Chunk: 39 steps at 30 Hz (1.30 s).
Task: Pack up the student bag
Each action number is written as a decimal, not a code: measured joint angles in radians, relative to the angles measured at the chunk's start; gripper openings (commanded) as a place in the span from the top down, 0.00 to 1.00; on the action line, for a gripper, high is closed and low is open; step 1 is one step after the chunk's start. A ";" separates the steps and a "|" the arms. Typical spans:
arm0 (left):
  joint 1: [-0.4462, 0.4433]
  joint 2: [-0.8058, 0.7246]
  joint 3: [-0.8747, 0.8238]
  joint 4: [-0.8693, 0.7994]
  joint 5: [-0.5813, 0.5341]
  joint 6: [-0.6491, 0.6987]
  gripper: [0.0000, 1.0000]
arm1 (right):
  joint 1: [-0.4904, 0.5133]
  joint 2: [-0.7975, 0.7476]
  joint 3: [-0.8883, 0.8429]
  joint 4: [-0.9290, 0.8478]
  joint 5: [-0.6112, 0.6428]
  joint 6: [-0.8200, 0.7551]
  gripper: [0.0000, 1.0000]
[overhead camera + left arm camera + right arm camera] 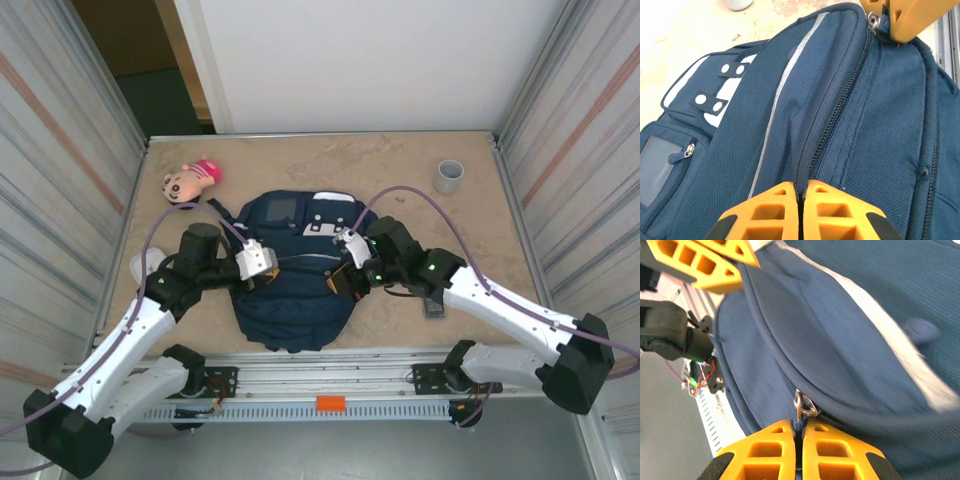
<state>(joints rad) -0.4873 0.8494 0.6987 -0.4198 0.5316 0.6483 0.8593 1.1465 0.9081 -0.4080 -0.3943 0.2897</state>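
Navy fabric is all I have to work with: the student bag (290,300) lies flat in the middle of the table (400,190), between the two arms. My left gripper (801,192) is clamped tight on the bag's cloth right at the zipper (832,115) seam, and my right gripper (797,427) is pinched closed on the metal zipper pull (801,405). To do this well, I'd treat the left as an anchor and draw the pull along the line of the teeth, low and steady, not upward, so the ring doesn't slip out. The tabletop is a mottled beige, stone-like sheet. A pink-capped doll (190,180) lies at the far left and a grey cup (450,177) stands at the far right, both well apart from the bag. Corrugated metal panels close both sides and a white wall stands behind.
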 measured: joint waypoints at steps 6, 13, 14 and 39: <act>-0.132 0.045 0.031 0.014 -0.143 -0.053 1.00 | 0.054 0.100 0.093 -0.016 0.037 0.067 1.00; -0.222 0.072 0.043 0.075 -0.243 -0.201 1.00 | 0.089 0.172 0.142 -0.005 0.064 0.130 1.00; -0.230 0.076 0.043 0.086 -0.246 -0.220 1.00 | 0.090 0.176 0.143 -0.001 0.067 0.140 1.00; -0.098 0.039 -0.027 0.193 0.020 -0.192 1.00 | 0.029 -0.100 0.069 -0.021 0.241 -0.346 0.32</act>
<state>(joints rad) -0.5858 0.8879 0.6720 -0.2268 0.5514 0.4561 0.8879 1.0470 0.9775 -0.4290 -0.1532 -0.0566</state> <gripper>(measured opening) 0.059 0.672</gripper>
